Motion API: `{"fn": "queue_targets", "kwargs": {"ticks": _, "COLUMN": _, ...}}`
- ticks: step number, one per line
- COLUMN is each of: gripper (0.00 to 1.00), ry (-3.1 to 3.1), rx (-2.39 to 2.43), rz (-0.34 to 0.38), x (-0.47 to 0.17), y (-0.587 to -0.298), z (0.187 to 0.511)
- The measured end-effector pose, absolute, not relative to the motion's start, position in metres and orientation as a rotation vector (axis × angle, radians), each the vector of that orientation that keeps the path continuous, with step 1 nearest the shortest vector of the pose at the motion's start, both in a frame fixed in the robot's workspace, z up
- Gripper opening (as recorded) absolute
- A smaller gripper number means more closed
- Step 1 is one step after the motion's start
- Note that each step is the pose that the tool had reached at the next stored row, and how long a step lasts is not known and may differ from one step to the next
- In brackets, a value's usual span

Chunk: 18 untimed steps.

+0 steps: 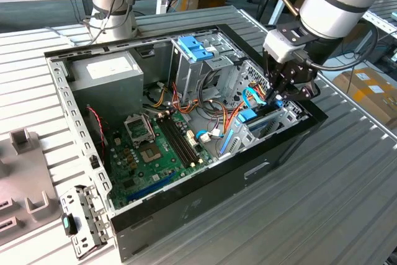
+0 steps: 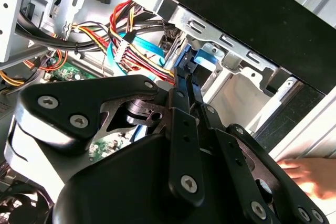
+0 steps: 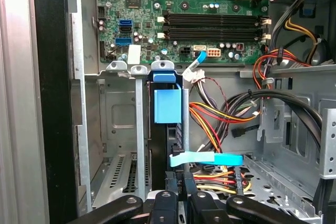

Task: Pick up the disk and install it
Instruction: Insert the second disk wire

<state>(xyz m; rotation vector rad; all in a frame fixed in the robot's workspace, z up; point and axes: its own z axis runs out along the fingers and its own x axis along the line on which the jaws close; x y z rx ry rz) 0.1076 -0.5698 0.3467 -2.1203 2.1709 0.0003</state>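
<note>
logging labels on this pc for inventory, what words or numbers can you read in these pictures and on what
None can be read.
White sticker on the grey power-supply box: print too small to read.
Markings on the motherboard in the first wrist view: too small to read.
Labels on the cardboard box at the exterior view's right: blurred.

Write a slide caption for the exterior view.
Arm's gripper reaches down into the open computer case at the drive bay, near the blue-railed disk.
</note>
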Motion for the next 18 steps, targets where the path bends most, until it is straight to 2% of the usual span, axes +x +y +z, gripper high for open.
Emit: {"fn": "queue_targets", "kwargs": {"ticks": 18, "gripper": 0.16, "ry": 2.171, "rx": -2.12, "rz": 0.0, "x": 0.1069, "y": -0.57, "z": 0.3458}}
